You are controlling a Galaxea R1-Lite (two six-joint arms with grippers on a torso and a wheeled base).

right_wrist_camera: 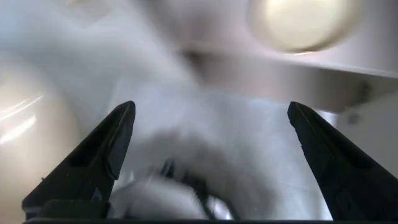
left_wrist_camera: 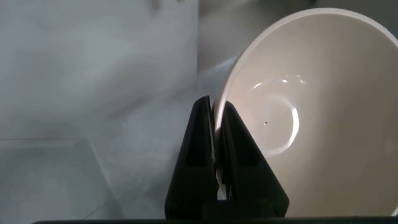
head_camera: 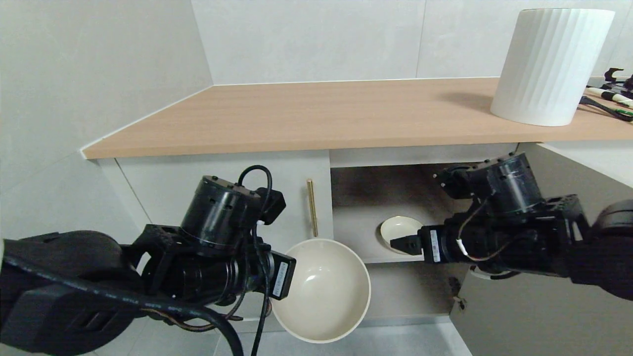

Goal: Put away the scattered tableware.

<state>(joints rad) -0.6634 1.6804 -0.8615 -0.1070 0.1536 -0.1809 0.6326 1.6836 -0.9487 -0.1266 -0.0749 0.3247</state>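
A large cream bowl (head_camera: 324, 291) hangs in front of the lower cabinet, tilted with its inside facing me. My left gripper (head_camera: 289, 277) is shut on its rim, and in the left wrist view the two fingers (left_wrist_camera: 200, 134) pinch the edge of the bowl (left_wrist_camera: 311, 118). A small cream dish (head_camera: 400, 231) lies on the shelf inside the open cabinet (head_camera: 356, 237). My right gripper (head_camera: 401, 244) is open just in front of that shelf, close to the dish. Between the spread fingers (right_wrist_camera: 115, 146) nothing is held, and the dish (right_wrist_camera: 301, 22) sits beyond them.
The wooden countertop (head_camera: 306, 113) above carries a tall white ribbed container (head_camera: 551, 64) and some utensils (head_camera: 610, 99) at the far right. A closed cabinet door with a gold handle (head_camera: 312, 207) is behind the bowl. The open cabinet door (head_camera: 519, 321) swings out at lower right.
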